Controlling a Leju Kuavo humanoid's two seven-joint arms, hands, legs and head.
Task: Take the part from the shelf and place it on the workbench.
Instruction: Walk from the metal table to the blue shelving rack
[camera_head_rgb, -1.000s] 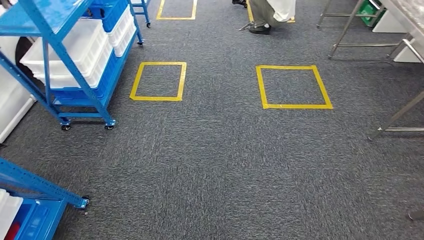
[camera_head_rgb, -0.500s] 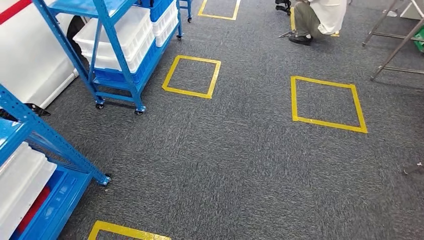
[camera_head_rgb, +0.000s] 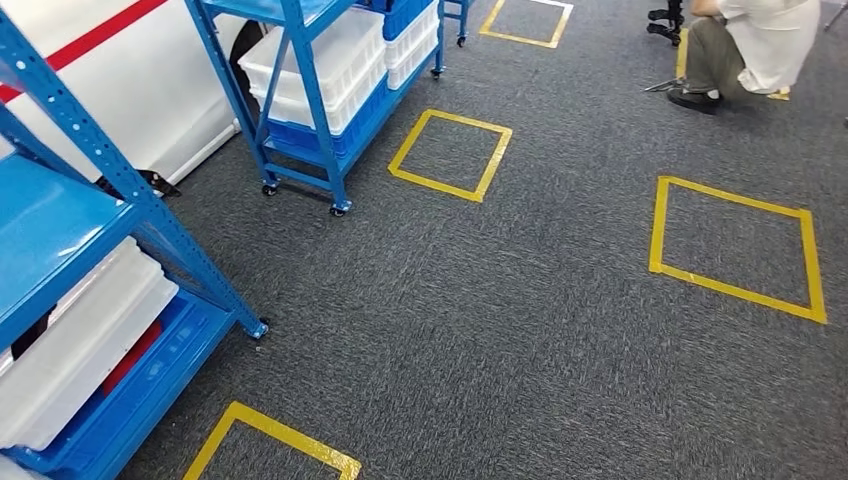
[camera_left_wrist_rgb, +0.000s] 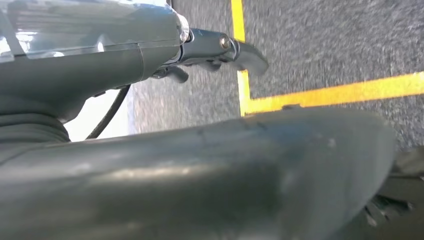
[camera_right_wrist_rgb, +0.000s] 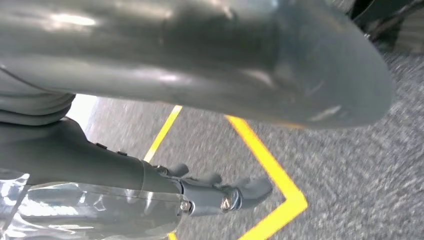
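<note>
Barely started: both arms hang by the floor, left robot hand (camera_left_wrist_rgb: 220, 50) and right robot hand (camera_right_wrist_rgb: 220, 192) loosely spread, holding nothing (shelf (camera_head_rgb: 90, 260) near left).

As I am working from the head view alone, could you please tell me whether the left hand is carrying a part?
Observer: The left hand holds nothing; it hangs with its fingers loosely extended over the grey carpet.
Operator: Thank you. And the right hand?
Observer: The right hand holds nothing either, and its fingers are apart.
Operator: What lies beneath it?
Observer: A corner of yellow tape marked on the carpet.
</note>
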